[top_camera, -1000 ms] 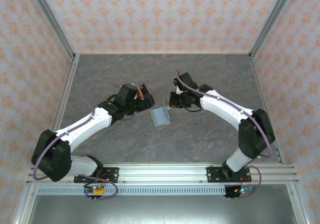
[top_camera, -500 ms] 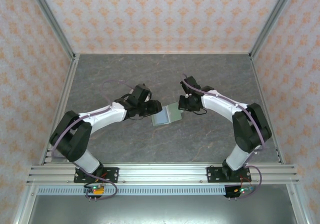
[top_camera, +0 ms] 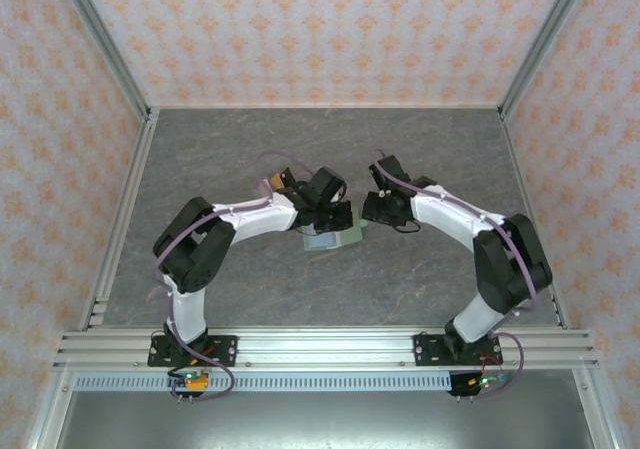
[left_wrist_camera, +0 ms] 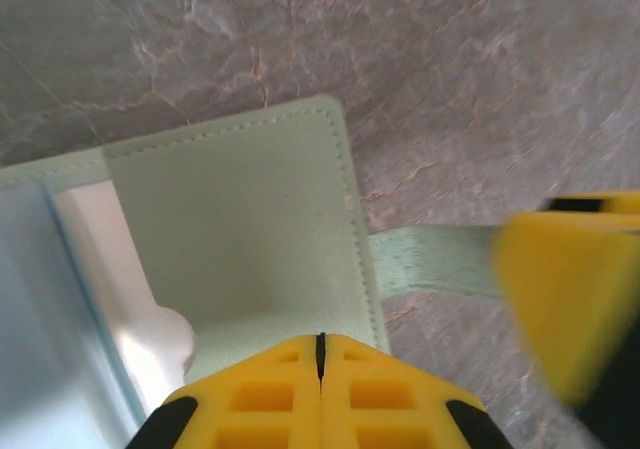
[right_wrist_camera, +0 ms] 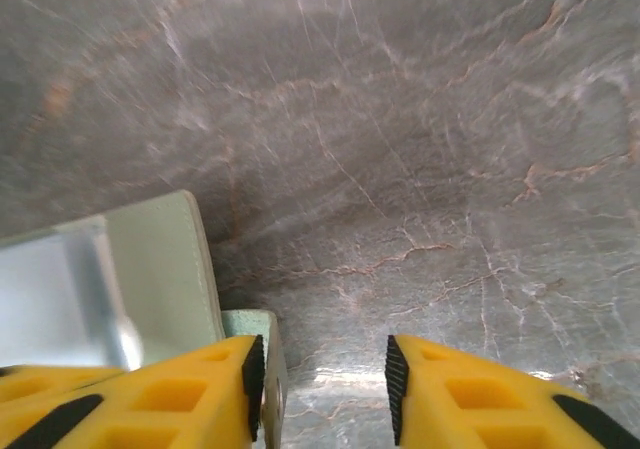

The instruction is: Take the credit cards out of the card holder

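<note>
Top view: the holder (top_camera: 340, 239) lies flat near the middle of the table (top_camera: 430, 149). The left gripper (top_camera: 328, 219) is over its 11 o'clock part, and the right gripper (top_camera: 368, 214) is at its 2 o'clock.

Left wrist: the fingers (left_wrist_camera: 270, 394) are closed tight together at the holder's (left_wrist_camera: 230, 219) 6 o'clock edge. Its tab (left_wrist_camera: 430, 261) points to 3 o'clock.

Right wrist: the gripper (right_wrist_camera: 320, 381) is open with nothing between. The tab (right_wrist_camera: 252, 327) is just beside its 7 o'clock finger.

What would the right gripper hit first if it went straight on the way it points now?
Probably the bare table: the open right gripper faces gray stone between its fingers. The card holder lies beside one finger, off that line, though depth is hard to judge.
</note>
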{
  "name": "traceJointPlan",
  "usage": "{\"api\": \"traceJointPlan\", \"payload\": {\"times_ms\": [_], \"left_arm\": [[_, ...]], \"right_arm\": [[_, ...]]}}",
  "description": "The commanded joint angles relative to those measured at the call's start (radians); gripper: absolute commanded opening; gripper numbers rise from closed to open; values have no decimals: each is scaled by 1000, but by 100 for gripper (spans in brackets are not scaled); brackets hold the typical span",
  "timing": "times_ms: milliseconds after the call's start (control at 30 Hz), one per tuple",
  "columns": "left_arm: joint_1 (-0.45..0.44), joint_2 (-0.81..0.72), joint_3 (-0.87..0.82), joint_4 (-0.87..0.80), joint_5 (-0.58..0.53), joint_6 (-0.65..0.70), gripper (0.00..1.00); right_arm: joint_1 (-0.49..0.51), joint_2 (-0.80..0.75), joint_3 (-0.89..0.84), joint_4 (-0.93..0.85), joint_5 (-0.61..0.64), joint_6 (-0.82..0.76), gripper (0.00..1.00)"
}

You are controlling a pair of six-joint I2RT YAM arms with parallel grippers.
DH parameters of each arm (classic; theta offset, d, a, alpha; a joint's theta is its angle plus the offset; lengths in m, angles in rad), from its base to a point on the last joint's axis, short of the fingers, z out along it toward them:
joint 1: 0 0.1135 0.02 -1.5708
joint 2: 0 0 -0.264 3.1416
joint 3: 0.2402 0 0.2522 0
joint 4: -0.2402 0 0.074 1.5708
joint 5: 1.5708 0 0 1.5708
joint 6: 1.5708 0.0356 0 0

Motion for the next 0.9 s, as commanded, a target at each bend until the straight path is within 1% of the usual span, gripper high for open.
{"api": "traceJointPlan", "payload": {"times_ms": [0,67,133,233,333,433,567,700,800,867], "left_arm": [[-7,45,37,-82,-27,24,0],[-9,60,37,-82,-31,16,0],[-10,64,34,-75,-37,8,0],[-13,71,29,-74,-47,1,0],[-14,75,24,-70,-47,-6,0],[-14,69,22,-73,-48,-8,0],[-13,43,19,-77,-45,-15,0],[1,-18,-2,-70,-34,-36,0],[20,-85,-30,-95,-58,-56,0],[32,-117,-47,-134,-93,-56,5]], "right_arm": [[-3,-97,-11,-20,37,34,40],[0,-113,-14,-28,8,39,37],[6,-111,-20,-28,-46,47,28],[24,-94,-47,7,-120,81,18],[37,-61,-86,71,-177,131,11],[41,-15,-107,118,-197,169,7],[42,48,-110,145,-210,183,5],[42,91,-112,129,-151,187,4],[43,112,-119,138,-147,192,4],[42,125,-119,138,-143,192,4]]}}
